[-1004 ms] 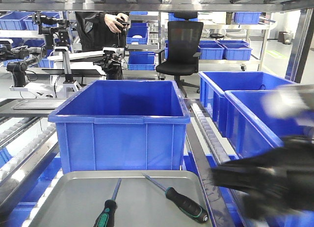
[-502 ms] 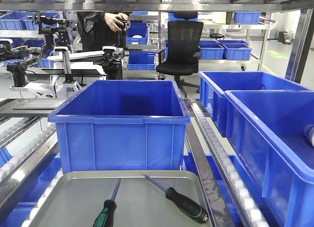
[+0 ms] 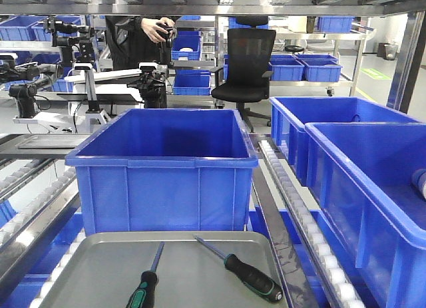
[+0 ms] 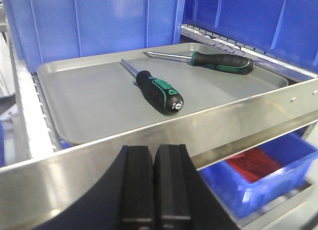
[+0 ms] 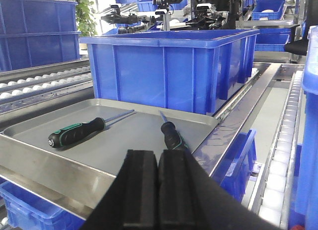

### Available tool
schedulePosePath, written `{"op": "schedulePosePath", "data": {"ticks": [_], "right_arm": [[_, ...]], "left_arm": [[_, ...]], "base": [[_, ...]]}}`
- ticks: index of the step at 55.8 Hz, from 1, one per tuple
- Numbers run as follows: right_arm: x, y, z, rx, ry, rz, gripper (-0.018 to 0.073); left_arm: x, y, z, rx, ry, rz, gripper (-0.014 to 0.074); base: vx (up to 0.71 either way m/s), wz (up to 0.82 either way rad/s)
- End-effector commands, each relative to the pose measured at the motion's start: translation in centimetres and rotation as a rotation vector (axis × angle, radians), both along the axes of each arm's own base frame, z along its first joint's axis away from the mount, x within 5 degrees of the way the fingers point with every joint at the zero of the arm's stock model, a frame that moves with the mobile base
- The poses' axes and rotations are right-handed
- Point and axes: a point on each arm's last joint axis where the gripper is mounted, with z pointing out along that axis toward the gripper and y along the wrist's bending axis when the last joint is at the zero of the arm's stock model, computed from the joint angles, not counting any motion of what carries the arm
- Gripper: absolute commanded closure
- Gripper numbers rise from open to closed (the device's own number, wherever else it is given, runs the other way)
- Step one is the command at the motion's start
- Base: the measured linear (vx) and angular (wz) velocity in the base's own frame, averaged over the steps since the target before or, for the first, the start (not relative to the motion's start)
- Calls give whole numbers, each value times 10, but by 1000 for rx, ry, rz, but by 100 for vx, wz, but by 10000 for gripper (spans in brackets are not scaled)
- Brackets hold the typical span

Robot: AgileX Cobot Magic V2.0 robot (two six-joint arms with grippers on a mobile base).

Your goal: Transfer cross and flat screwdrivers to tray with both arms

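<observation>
Pressing its two black fingers flat together, the left tool [image 4: 155,183] holds nothing and hangs below and in front of a steel rail [image 4: 208,135], apart from everything on the tray. The right tool [image 5: 158,188] is likewise closed and empty, low in front of the same rail on the other side.

Beyond the rail lies the grey tray [image 3: 93,268], and both screwdrivers rest inside it. One screwdriver [image 3: 148,280] lies on the left half, its shaft pointing toward the big blue bin [image 3: 163,181]. The other screwdriver [image 3: 249,275] lies to the right of it, angled so that its shaft slants up and left. The two are near each other but not touching.

The big blue bin stands just behind the tray, and what shows of its inside is bare. More blue bins [image 3: 359,161] stand to the right.
</observation>
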Motion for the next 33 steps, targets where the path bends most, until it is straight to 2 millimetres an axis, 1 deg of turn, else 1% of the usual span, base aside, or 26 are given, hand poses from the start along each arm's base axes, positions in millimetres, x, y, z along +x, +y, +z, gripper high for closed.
{"op": "schedulePosePath", "data": {"ticks": [1,8,13,15,19,25,33], "right_arm": [[1,-2,14,41,-72,-29,567],[1,-2,14,41,-73,-30,567],[1,-2,14,41,-72,-29,567],[1,-2,14,41,-72,-29,567],[1,-2,14,41,-72,-29,567],[1,-2,14,41,-73,-30,567],[1,-2,14,39,-69,-27,567]], "left_arm": [[6,2,5,68,-194,24,599],[8,11,-25,92,-358,143,599],[6,18,-51,69,-415,229,599],[4,20,-57,58,-422,255,599],[0,23,-56,101,-403,288,599],[-7,26,-54,73,-466,325,599],[-6,26,-54,76,-460,325,599]], "base": [[0,0],[0,2],[0,0],[0,0],[0,0],[0,0],[0,0]]}}
